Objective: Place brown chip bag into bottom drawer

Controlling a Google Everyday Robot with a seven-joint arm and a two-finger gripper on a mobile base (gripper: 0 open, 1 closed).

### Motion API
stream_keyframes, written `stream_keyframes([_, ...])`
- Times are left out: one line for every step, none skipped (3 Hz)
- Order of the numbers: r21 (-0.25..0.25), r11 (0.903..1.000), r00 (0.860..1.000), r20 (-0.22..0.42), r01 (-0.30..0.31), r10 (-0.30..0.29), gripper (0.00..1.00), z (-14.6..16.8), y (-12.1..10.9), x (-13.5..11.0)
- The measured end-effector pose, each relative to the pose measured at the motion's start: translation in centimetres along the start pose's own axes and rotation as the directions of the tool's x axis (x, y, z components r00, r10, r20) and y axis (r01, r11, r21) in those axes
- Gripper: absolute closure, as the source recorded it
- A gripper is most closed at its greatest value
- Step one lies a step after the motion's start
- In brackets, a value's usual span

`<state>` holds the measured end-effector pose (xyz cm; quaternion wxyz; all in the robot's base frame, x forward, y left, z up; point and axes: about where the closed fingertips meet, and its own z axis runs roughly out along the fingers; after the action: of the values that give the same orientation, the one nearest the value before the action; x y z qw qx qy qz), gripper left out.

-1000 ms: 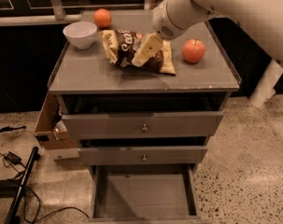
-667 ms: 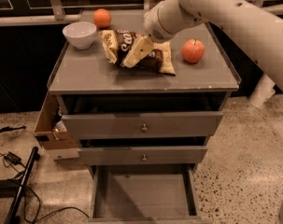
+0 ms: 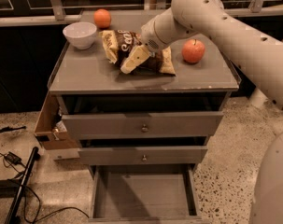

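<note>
The brown chip bag (image 3: pixel 116 43) lies on the cabinet top, between a white bowl and an apple. My gripper (image 3: pixel 134 59) reaches down from the upper right and rests over the middle of the bag, hiding part of it. The bag is still on the surface. The bottom drawer (image 3: pixel 96 192) is pulled out at floor level below the front of the cabinet. It is a shallow grey tray with nothing in it.
A white bowl (image 3: pixel 80 33) and an orange (image 3: pixel 102 18) sit at the back left of the top. A red apple (image 3: pixel 193 51) sits at the right. Two knobbed drawers (image 3: pixel 145 128) are closed. A cardboard box (image 3: pixel 48 127) hangs at the cabinet's left, and cables (image 3: pixel 12 158) lie on the floor.
My arm has swung left and slightly down, bringing the gripper from the bag's right part onto its middle. The bag has stayed in place.
</note>
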<state>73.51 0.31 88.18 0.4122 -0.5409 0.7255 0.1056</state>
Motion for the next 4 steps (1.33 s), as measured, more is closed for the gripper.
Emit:
stream_keyframes([-0.012, 0.9999, 1.0, -0.006, -0.013, 0.013, 0.0, 1.21, 0.27, 0.8])
stream_keyframes([-0.012, 0.9999, 1.0, -0.006, -0.013, 0.013, 0.19, 1.21, 0.27, 0.8])
stream_keyframes([-0.012, 0.9998, 1.0, -0.006, -0.013, 0.013, 0.42, 1.2, 0.28, 0.8])
stream_keyframes([-0.016, 0.9998, 1.0, -0.013, -0.013, 0.013, 0.66, 0.99, 0.5, 0.75])
